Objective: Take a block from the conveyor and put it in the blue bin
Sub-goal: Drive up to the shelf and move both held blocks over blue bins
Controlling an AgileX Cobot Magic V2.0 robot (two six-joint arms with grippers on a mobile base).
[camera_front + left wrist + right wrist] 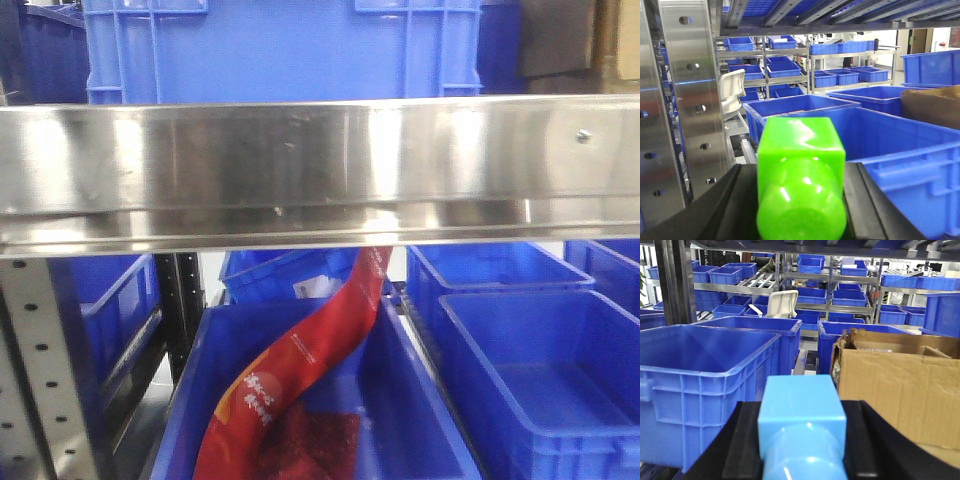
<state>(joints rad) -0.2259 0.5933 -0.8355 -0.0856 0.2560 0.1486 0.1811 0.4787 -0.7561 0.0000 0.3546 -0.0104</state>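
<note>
A glossy green block (801,175) fills the space between the black fingers (730,210) of my left gripper (801,200), which is shut on it. Behind it stands a large blue bin (900,150). My right gripper (802,440) is shut on a light blue block (802,412), its black fingers (747,445) pressed to both sides. A big blue bin (705,365) sits just ahead and to the left of it. The conveyor is out of view in all three views. In the front view neither gripper shows.
A steel shelf rail (320,170) crosses the front view, with blue bins (545,370) below and a red bag (300,370) hanging into one. A perforated steel post (695,95) stands left of the left gripper. An open cardboard box (895,380) sits right of the right gripper.
</note>
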